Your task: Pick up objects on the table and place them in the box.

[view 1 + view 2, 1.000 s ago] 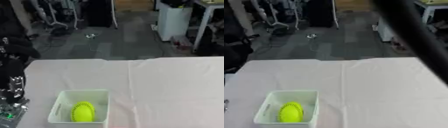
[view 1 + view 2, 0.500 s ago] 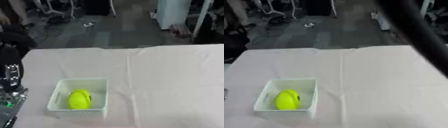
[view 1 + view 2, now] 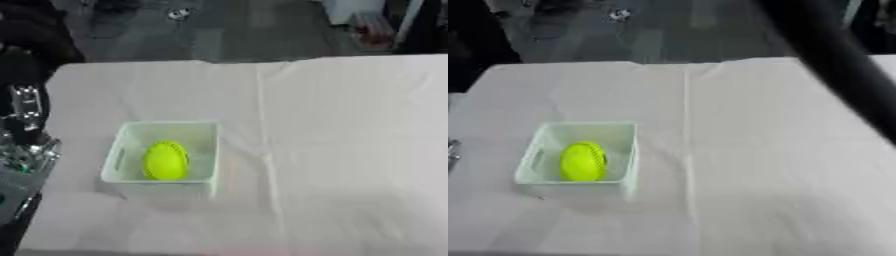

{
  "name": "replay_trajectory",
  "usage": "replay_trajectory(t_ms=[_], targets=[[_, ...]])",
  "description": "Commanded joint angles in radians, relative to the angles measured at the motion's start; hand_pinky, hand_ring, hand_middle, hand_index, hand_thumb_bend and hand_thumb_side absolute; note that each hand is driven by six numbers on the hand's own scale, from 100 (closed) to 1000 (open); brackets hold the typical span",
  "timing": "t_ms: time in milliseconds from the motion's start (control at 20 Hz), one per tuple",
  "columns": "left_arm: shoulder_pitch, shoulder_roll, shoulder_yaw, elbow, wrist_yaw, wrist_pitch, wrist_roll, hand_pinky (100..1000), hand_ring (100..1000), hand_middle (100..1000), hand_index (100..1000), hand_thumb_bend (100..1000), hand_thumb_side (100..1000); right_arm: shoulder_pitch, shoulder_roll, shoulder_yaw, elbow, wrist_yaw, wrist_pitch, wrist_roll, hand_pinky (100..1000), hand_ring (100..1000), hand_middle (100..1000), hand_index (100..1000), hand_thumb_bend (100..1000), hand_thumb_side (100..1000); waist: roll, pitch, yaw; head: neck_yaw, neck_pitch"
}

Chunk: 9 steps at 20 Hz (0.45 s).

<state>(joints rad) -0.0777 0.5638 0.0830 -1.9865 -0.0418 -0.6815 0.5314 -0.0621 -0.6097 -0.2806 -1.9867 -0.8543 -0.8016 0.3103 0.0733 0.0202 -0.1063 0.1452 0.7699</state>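
Observation:
A pale translucent box stands on the white-covered table, left of the middle. Inside it lies a yellow-green ball. My left hand shows as black and silver parts at the left edge of the left eye view, beside the table and apart from the box; its pose is too blurred to read. A black arm crosses the upper right of the right eye view as a dark bar, and its hand is out of the picture.
The white cloth has a fold running front to back just right of the box. Beyond the table's far edge lie a dark floor and furniture.
The whole picture has shifted: the camera has tilted down, so box and ball now sit higher in the views. Box, ball and hands show no movement of their own.

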Motion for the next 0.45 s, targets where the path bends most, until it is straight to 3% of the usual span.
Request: replay_trajectory(t_ms=[50, 250, 300, 450], targets=[[0.0, 0.015, 0.015, -0.014, -0.001, -0.013, 0.008, 316, 374, 507, 558, 148, 656, -0.012, -0.038, -0.05, -0.013, -0.053, -0.105, 0.097, 100, 357, 362, 509, 198, 509, -0.002, -0.004, -0.005, -0.027, 0.0], [0.008, 0.012, 0.013, -0.014, -0.005, -0.014, 0.003, 313, 372, 505, 558, 148, 656, -0.015, -0.046, -0.057, -0.013, -0.053, -0.105, 0.068, 100, 362, 369, 518, 192, 498, 0.001, -0.004, -0.007, -0.011, -0.001], [0.009, 0.012, 0.01, -0.014, -0.006, -0.014, -0.001, 311, 371, 505, 558, 147, 656, -0.016, -0.047, -0.048, -0.013, -0.049, -0.105, 0.074, 100, 372, 390, 528, 122, 540, 0.001, -0.004, -0.007, -0.003, -0.016], [0.012, 0.011, 0.004, -0.014, -0.008, -0.013, -0.014, 309, 369, 506, 559, 147, 657, -0.013, -0.043, -0.029, -0.013, -0.045, -0.105, 0.094, 100, 386, 412, 541, 100, 670, 0.002, -0.005, -0.007, 0.011, -0.052]])
